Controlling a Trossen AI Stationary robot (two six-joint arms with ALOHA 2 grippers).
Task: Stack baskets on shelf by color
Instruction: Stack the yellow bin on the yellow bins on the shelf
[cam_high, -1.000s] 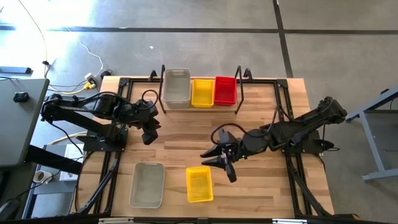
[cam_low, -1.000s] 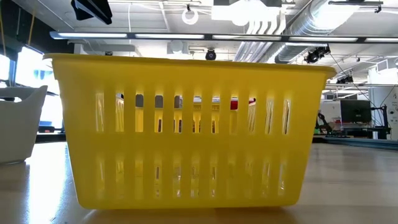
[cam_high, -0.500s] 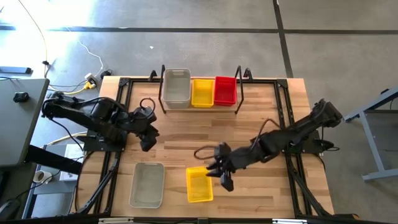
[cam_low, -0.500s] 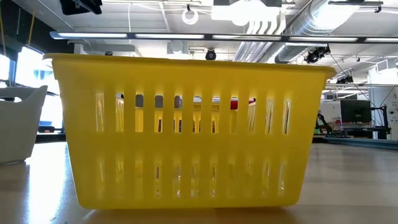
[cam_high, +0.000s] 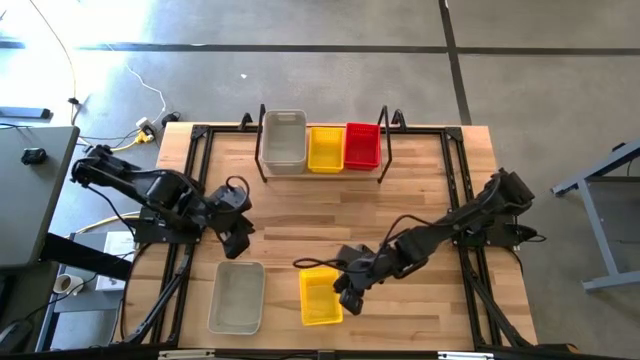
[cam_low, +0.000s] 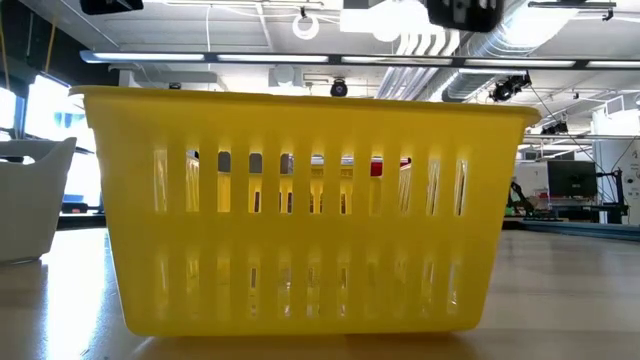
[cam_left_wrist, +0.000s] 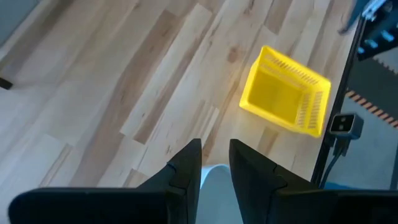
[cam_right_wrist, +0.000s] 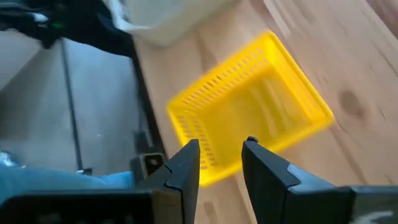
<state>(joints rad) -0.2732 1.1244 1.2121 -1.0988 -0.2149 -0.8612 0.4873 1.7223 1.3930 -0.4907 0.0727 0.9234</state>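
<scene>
While the right pincer (cam_high: 347, 297) hangs at the right edge of a loose yellow basket (cam_high: 320, 296) in the lower middle of the high view, its fingers (cam_right_wrist: 186, 165) stand slightly apart with nothing between them, the basket's rim just beyond their tips in the right wrist view. Left of that basket lies a loose grey-white basket (cam_high: 237, 296) on the wooden tabletop (cam_high: 300, 220). The left pincer (cam_high: 238, 243) sits just above the grey-white basket's upper edge in the frame, fingers (cam_left_wrist: 186, 168) a narrow gap apart and empty. At the upper middle, the shelf (cam_high: 385, 150) carries a grey-white basket (cam_high: 284, 141), a yellow basket (cam_high: 325, 148) and a red basket (cam_high: 362, 145) side by side.
</scene>
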